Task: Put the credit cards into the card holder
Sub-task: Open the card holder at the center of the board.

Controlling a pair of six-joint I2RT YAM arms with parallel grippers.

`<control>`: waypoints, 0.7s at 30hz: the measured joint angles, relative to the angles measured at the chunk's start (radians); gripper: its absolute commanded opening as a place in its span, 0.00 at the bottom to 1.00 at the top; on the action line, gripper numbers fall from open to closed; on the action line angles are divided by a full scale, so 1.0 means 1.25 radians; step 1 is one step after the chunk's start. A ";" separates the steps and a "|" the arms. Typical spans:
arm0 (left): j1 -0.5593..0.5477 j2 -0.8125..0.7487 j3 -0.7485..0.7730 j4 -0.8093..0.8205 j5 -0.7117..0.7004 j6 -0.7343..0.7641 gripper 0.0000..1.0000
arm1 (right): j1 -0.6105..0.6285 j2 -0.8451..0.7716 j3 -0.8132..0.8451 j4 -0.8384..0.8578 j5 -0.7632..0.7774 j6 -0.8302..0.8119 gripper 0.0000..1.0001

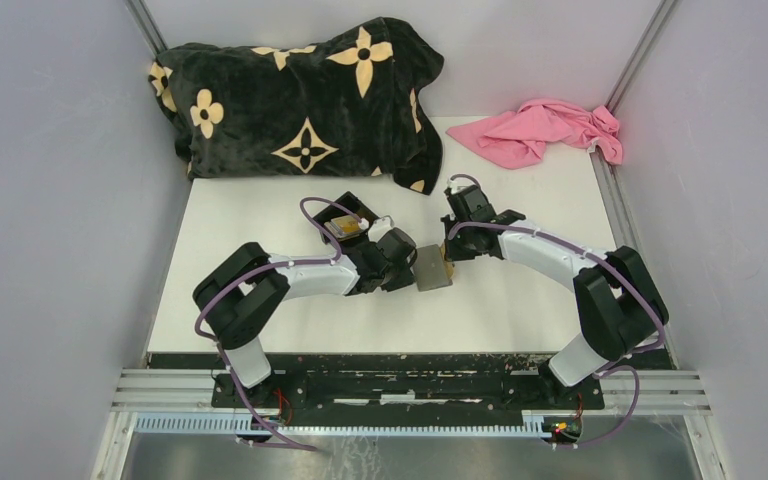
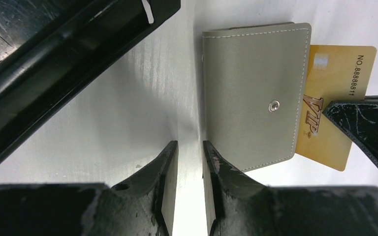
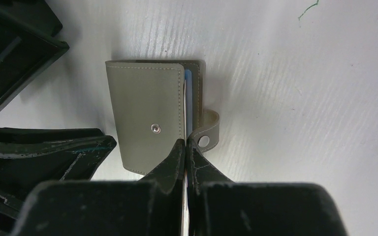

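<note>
Card holder lies flat mid-table, between the two arms. Its cover is folded over with the snap stud facing up. The clasp tab is undone and curls out at 3 o'clock in the right wrist view. Black box sits near, at the holder's 10 o'clock in the top view.

Right jaws: closed tight on the gold card, pinching its outer edge. The card is partway under the cover. Much of it shows at the holder's 3 o'clock in the left wrist view.

Left jaws: partly open, with only bare table between them. One tip is at the holder's near corner; cannot tell if it touches or pins it.

Handling, as judged:
- The card is light, stiff and slick, and its thin edge gives little purchase. Hold it by the far edge and push straight along the slot.
- The holder is light and soft-sided, and likely to slide on the smooth table unless braced on the fold side, opposite the card.
- The cover may lift or buckle under a skewed push.
</note>
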 measured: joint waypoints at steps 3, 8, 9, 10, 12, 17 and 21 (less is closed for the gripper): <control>0.000 0.001 0.000 0.000 0.000 0.000 0.32 | -0.006 0.000 -0.009 0.011 -0.009 0.005 0.01; 0.000 0.006 0.006 -0.001 0.000 0.000 0.32 | -0.028 0.000 -0.032 0.052 -0.039 0.024 0.01; 0.000 0.007 0.007 -0.001 0.000 0.000 0.32 | -0.034 -0.001 -0.038 0.064 -0.049 0.030 0.01; 0.000 0.007 0.008 -0.001 0.000 0.000 0.32 | -0.039 -0.002 -0.044 0.074 -0.056 0.034 0.01; 0.000 0.008 0.008 -0.002 0.000 0.001 0.32 | -0.050 -0.003 -0.056 0.093 -0.072 0.046 0.01; 0.000 0.008 0.008 -0.002 0.000 0.001 0.32 | -0.070 -0.003 -0.076 0.132 -0.107 0.066 0.01; 0.000 0.008 0.008 -0.002 0.000 0.001 0.32 | -0.083 -0.003 -0.095 0.164 -0.133 0.082 0.01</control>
